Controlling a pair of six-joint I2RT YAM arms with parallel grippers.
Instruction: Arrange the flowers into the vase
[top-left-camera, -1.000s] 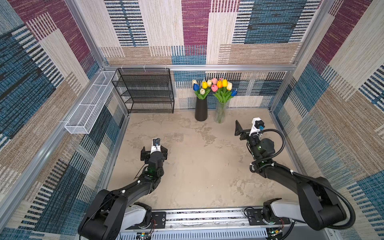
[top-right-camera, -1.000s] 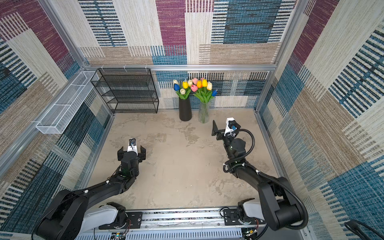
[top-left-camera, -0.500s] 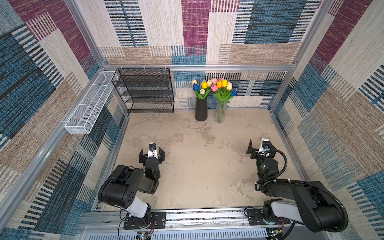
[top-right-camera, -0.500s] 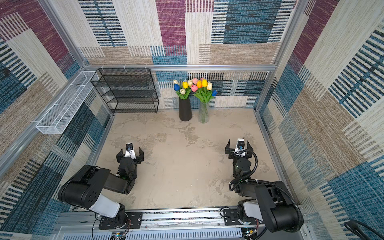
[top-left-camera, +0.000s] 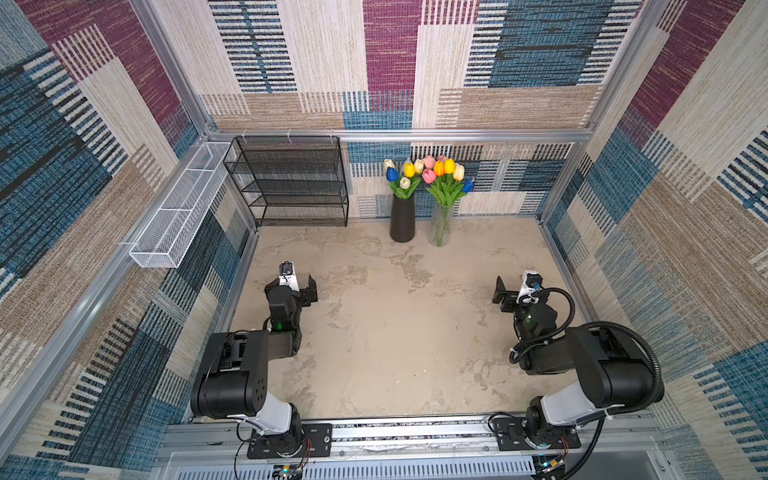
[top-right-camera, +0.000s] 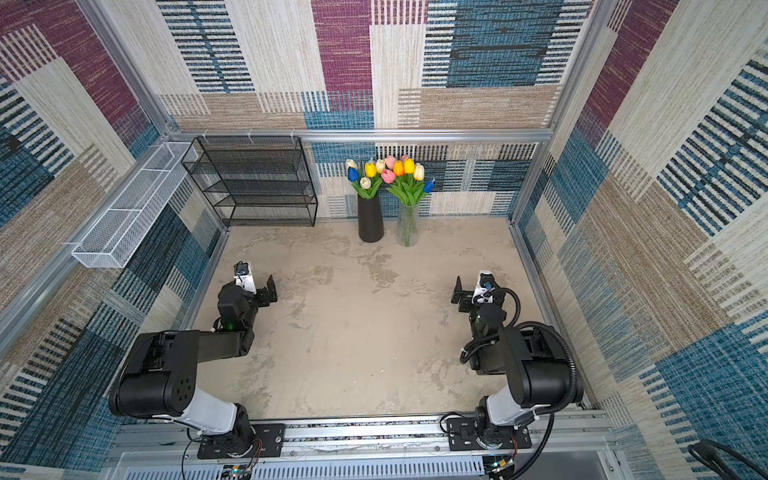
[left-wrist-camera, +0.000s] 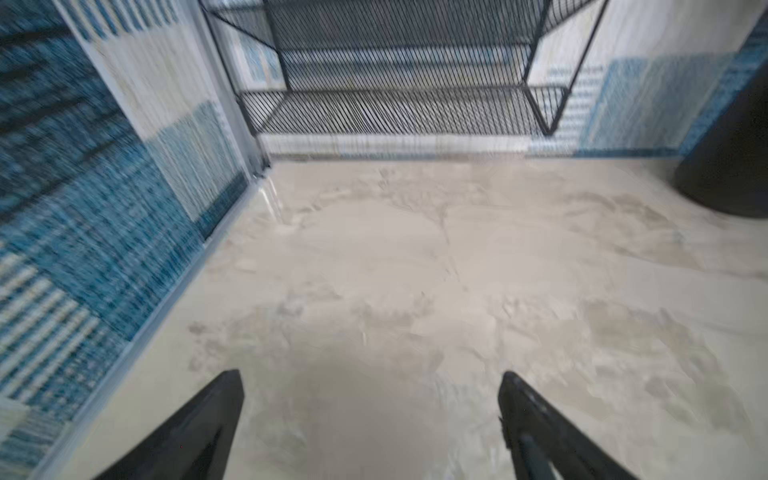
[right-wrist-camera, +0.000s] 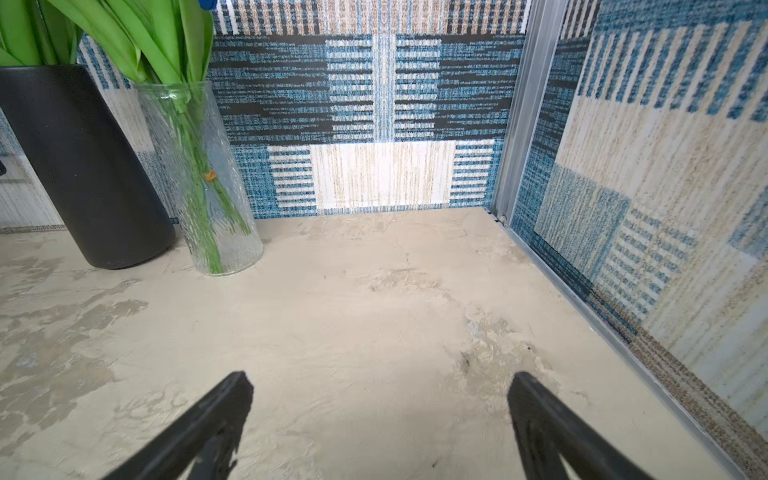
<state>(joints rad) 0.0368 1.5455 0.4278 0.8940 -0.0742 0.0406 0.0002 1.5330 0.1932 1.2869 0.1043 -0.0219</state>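
Note:
The flowers stand in two bunches by the back wall. A few with blue, yellow and cream heads (top-left-camera: 401, 180) (top-right-camera: 365, 176) fill a black vase (top-left-camera: 402, 220) (top-right-camera: 370, 218) (right-wrist-camera: 83, 166). Several with pink, orange and yellow heads (top-left-camera: 444, 174) (top-right-camera: 405, 174) fill a clear glass vase (top-left-camera: 441, 224) (top-right-camera: 407, 226) (right-wrist-camera: 208, 187). My left gripper (top-left-camera: 297, 291) (top-right-camera: 259, 293) (left-wrist-camera: 370, 386) hovers open over bare floor at the left. My right gripper (top-left-camera: 513, 297) (top-right-camera: 465, 296) (right-wrist-camera: 380, 386) is open and empty at the right, well short of both vases.
A black wire shelf (top-left-camera: 291, 183) (left-wrist-camera: 399, 83) stands at the back left corner, and a white mesh basket (top-left-camera: 178, 212) hangs on the left wall. Patterned walls close in the beige floor (top-left-camera: 395, 332) on three sides. Both arm bases sit on the front rail (top-left-camera: 415, 432).
The right arm has folded back toward the front rail. The right gripper has drawn away from the vases toward the right wall. Both grippers stayed open and empty.

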